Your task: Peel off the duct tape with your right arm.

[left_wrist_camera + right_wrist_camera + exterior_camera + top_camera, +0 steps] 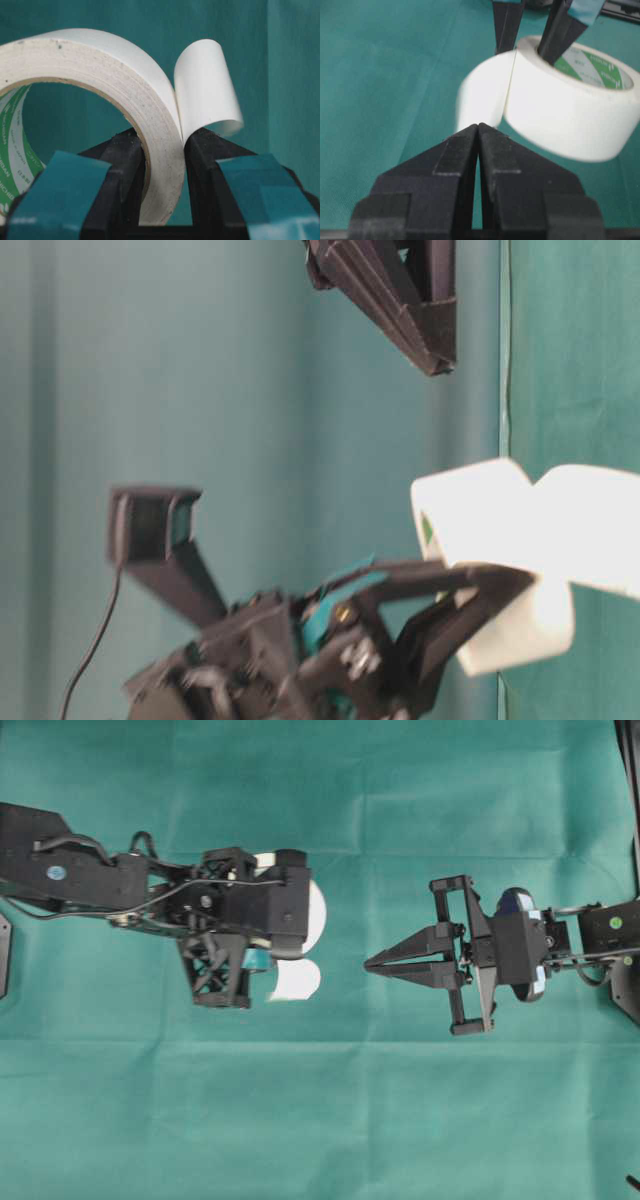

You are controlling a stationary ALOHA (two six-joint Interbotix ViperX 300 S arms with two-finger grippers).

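Overhead view shows the left claw (262,952) gripping the wall of the duct tape (312,915) above the green bench (320,1120). Its loose tail (296,980) curls out toward the right claw (372,963), which is clenched empty, well apart.

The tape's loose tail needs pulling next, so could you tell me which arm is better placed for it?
The right. Its hand is shut, empty and pointed at the tail. The left hand is busy clamping the roll's wall.

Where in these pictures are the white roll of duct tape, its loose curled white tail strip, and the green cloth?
white roll of duct tape (570,115): right wrist view, outer side wall.
loose curled white tail strip (205,85): left wrist view, smooth back.
green cloth (330,1120): overhead view, bare patch.
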